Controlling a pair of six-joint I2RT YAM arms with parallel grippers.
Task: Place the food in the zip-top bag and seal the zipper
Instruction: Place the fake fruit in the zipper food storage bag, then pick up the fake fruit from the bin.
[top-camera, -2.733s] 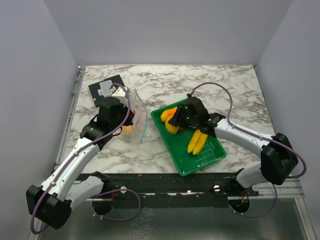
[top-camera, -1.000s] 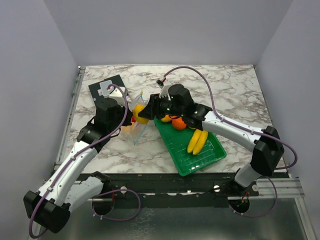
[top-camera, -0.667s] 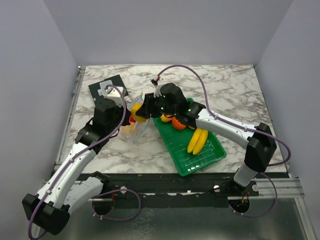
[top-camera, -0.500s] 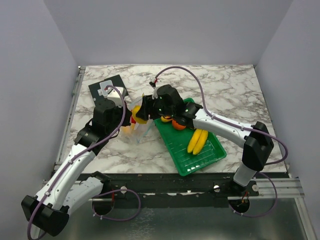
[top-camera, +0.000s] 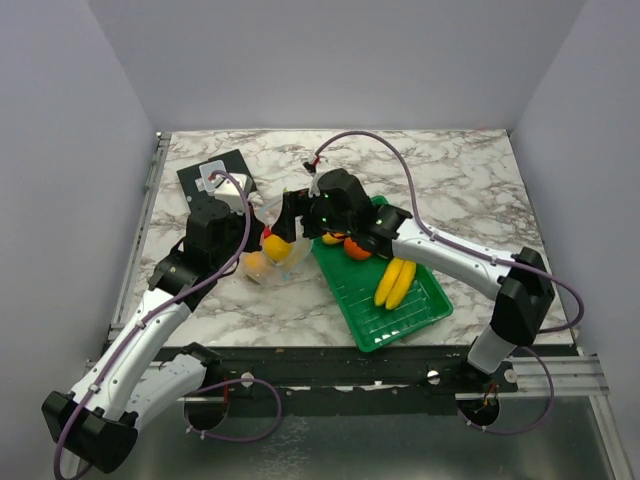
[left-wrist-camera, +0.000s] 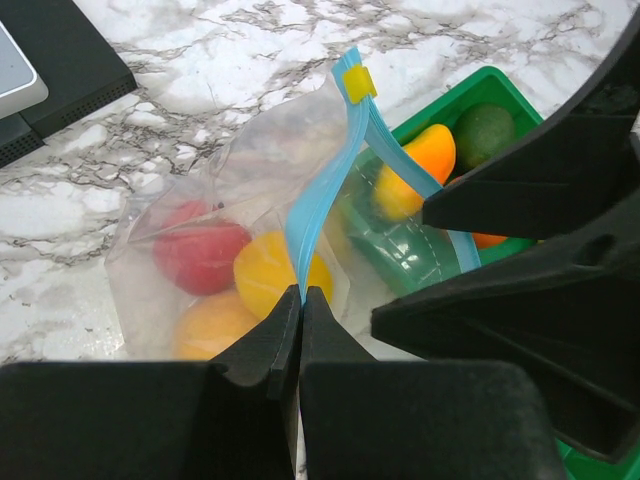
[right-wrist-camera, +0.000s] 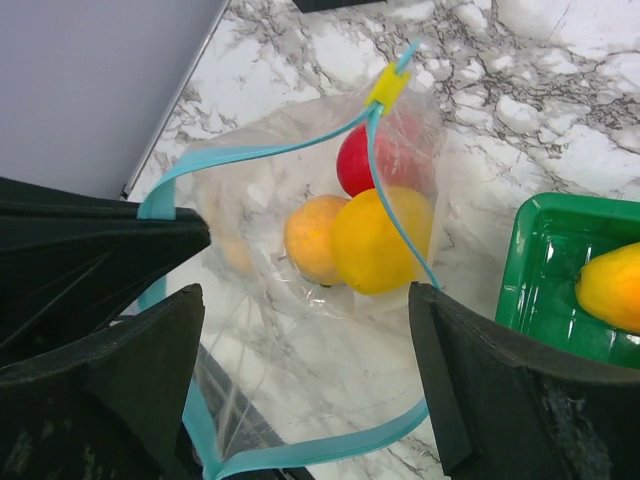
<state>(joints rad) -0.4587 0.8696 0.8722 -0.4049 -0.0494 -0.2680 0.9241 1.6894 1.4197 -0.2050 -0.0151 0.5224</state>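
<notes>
The clear zip-top bag (top-camera: 268, 256) lies left of the green tray, its mouth held open. My left gripper (left-wrist-camera: 301, 292) is shut on its light blue zipper (left-wrist-camera: 318, 190), which ends in a yellow slider (left-wrist-camera: 358, 82). Inside the bag lie a red apple (right-wrist-camera: 385, 155), a round orange (right-wrist-camera: 315, 238) and a yellow fruit (right-wrist-camera: 385, 240). Right over the mouth my right gripper (right-wrist-camera: 305, 300) hangs open with nothing between its fingers. A bunch of bananas (top-camera: 395, 283) and an orange (top-camera: 357, 247) rest in the tray, along with a yellow-orange piece (left-wrist-camera: 415, 170).
The green slatted tray (top-camera: 415, 310) sits at centre right, close to the bag. A black pad with a white block (top-camera: 213, 178) lies at the back left. Both grippers (top-camera: 292, 215) crowd together over the bag.
My right gripper carried a yellow fruit from the tray to the bag's mouth and opened; the fruit now lies in the bag. The left gripper kept its hold on the zipper.
</notes>
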